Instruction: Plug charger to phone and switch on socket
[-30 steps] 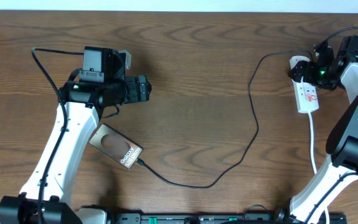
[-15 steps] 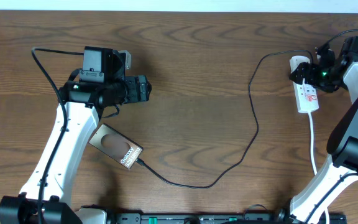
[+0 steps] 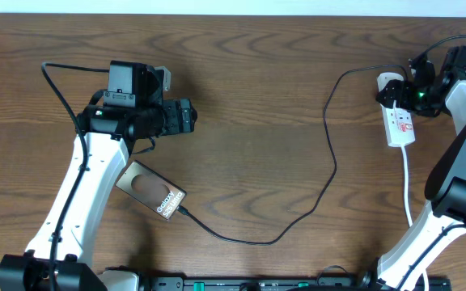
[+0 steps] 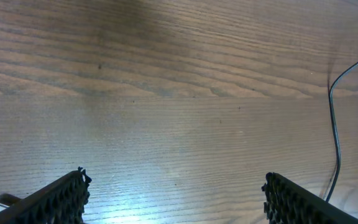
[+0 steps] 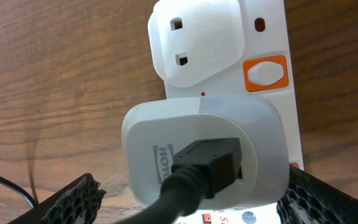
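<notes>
Item: small elongated white plastic power strip (image 3: 400, 123) with red markings, lying at the far right of the brown wooden table (image 3: 257, 81), its white cord (image 3: 407, 182) trailing toward the near edge. It is probably light and hard-shelled, so risking a slide under any sideways push. The small orange rocker switch (image 5: 265, 71), position unreadable, is calling for a straight downward press from one fingertip. Long thin black charger cable (image 3: 334, 162): limp, looping from the strip to the flat, glossy, dark brown-grey phone (image 3: 150, 190) at the near left, its tip touching the phone's end and seemingly seated. It is best taken at the stiff plug, never the slack. The right gripper (image 5: 201, 199) is hovering over the strip's far end, jaws wide and holding nothing. The left gripper (image 4: 176, 199) is hanging over bare wood beyond the phone, equally wide and empty. Only the right wrist view is resolving the switch and the white adapter block (image 5: 204, 143). Only the overhead view is showing the cable's full run and the phone.
</notes>
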You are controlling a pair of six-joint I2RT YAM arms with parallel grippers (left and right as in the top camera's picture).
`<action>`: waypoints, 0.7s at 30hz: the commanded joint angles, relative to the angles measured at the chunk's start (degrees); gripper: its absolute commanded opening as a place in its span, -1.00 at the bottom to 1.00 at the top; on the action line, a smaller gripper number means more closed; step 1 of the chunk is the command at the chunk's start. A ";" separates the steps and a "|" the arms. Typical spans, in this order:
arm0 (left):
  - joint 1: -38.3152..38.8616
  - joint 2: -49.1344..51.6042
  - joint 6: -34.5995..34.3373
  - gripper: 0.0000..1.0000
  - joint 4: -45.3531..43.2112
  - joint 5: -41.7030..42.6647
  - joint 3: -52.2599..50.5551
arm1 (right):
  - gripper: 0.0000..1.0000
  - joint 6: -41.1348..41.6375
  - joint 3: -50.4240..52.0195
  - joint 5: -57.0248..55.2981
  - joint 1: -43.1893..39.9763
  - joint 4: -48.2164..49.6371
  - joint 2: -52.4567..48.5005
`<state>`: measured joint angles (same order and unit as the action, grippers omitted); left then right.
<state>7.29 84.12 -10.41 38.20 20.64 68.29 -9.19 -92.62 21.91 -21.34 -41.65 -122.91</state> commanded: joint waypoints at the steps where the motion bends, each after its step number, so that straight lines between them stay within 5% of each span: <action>1: 0.13 -0.11 0.96 0.77 0.15 -0.74 1.16 | 0.72 -0.59 0.55 2.64 1.31 -0.68 -1.07; 21: 0.13 -0.09 0.96 0.77 0.33 -0.74 1.16 | 0.71 1.46 0.59 2.89 1.97 -2.58 -1.07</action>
<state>7.29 84.12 -10.41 38.39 20.64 68.29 -9.26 -92.64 21.65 -21.26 -42.63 -122.91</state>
